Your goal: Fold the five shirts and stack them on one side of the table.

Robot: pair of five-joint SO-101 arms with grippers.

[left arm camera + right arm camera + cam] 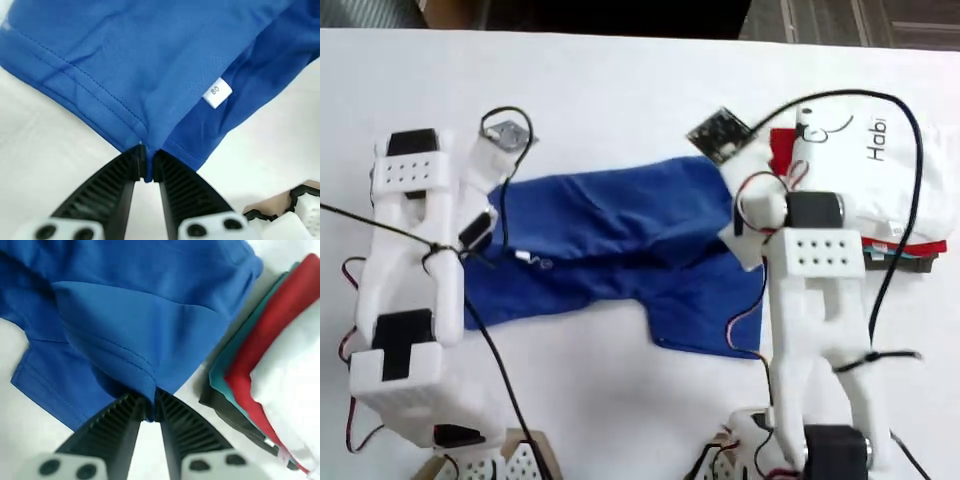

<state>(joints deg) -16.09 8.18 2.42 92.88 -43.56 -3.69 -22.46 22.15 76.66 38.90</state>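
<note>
Blue shirt (610,235) lies partly folded on the table (620,90), a little apart from the stack (260,365).
Right gripper (150,406) pinches its hem just beside the stack; left gripper (148,162) pinches the hem at the end far from the stack, which seems four shirts deep.

A white worktop (620,90) fills most of the high view. Beyond its far edge lies a dark strip (620,15), with a brown box-like shape (450,12) and a grey ribbed surface (365,12) at the far left corner, and grey lined flooring (820,20) at the far right. At the near edge sits a tan board (535,447).
</note>
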